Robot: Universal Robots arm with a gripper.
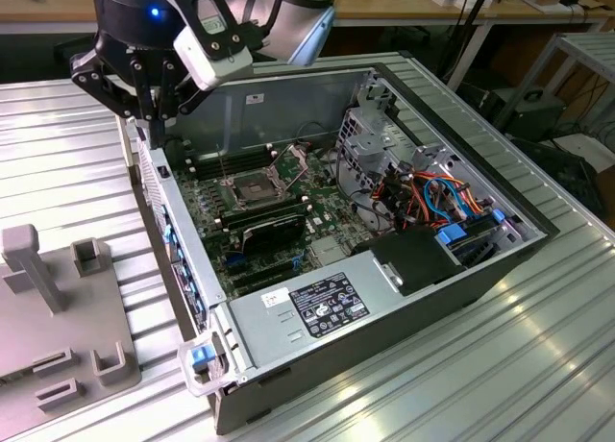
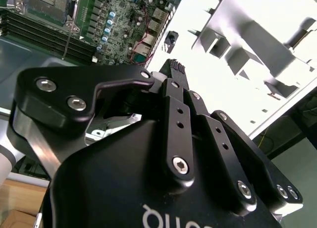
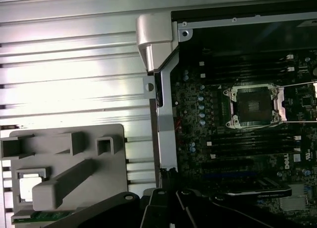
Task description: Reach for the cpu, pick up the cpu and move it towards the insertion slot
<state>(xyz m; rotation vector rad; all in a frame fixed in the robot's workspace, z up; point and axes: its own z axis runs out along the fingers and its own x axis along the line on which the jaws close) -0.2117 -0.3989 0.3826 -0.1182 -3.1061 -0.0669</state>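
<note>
Task barely begun: small pale silvery-tan square cpu [image 3: 30, 184] lies ungrasped in grey notched plastic block [image 3: 109, 198] (well apart from silver-framed square insertion slot [image 3: 252, 106]), while black gripper [image 1: 149, 125], fingers together and empty, hovers over open computer case [image 1: 384, 336] edge.

This looks like a robotics lab or test workshop — the work surface is a ribbed aluminium table [image 1: 538, 365] carrying an open desktop computer case [image 1: 288, 96] with its motherboard [image 1: 327, 207] bared. A grey plastic fixture block [image 1: 58, 317] sits beside it, and a robot arm [image 1: 298, 14] hangs over both. Behind stand wooden workbenches [image 1: 404, 10] strewn with cables [image 1: 476, 24] and small gear, and a metal rack [image 1: 577, 53].
</note>
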